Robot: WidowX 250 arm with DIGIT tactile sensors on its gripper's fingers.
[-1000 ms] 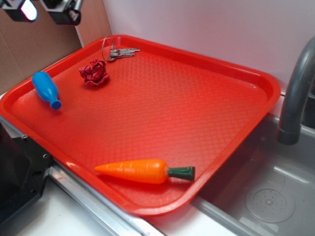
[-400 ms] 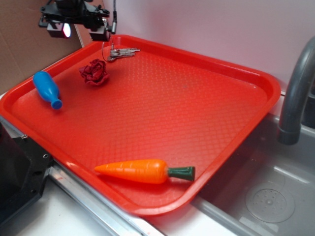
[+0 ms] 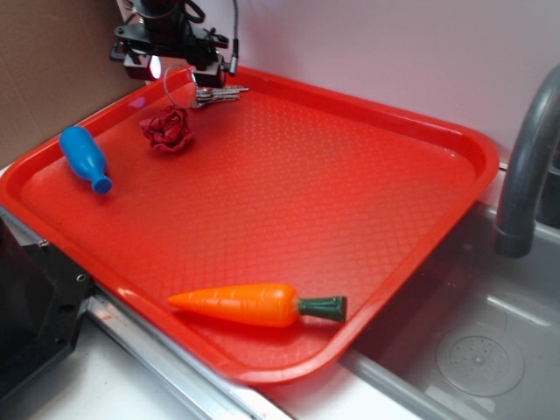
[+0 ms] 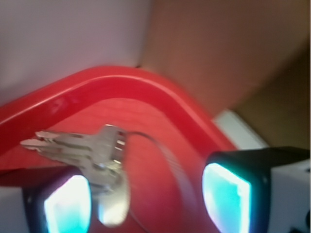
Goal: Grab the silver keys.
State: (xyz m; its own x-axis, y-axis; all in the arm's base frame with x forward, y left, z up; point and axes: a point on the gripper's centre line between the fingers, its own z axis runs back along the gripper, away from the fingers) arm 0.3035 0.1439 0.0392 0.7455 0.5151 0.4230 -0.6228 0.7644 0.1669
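Silver keys (image 3: 217, 92) lie in the far left corner of a red tray (image 3: 420, 184), their slim blades fanned toward the right and a thin wire ring (image 3: 178, 86) standing up from them on the left. The claw (image 3: 171, 63) hangs just above that ring, at the tray's back rim. In the wrist view its 2 fingers (image 4: 232, 191) are spread, 1 at each lower corner with glowing cyan pads, and the keys (image 4: 85, 150) sit between them on the tray floor, slightly blurred; the claw is not pinching anything. A dark red ruffled object (image 3: 168, 129) rests near the keys, closer to the camera. Further left, a blue bottle (image 3: 84, 159) lies on its side against the tray's left edge. An orange carrot (image 3: 259, 304) with a green stem lies along the near rim, well apart from the keys. To the right of the tray a grey faucet (image 3: 528, 166) curves over a grey sink (image 3: 477, 341).
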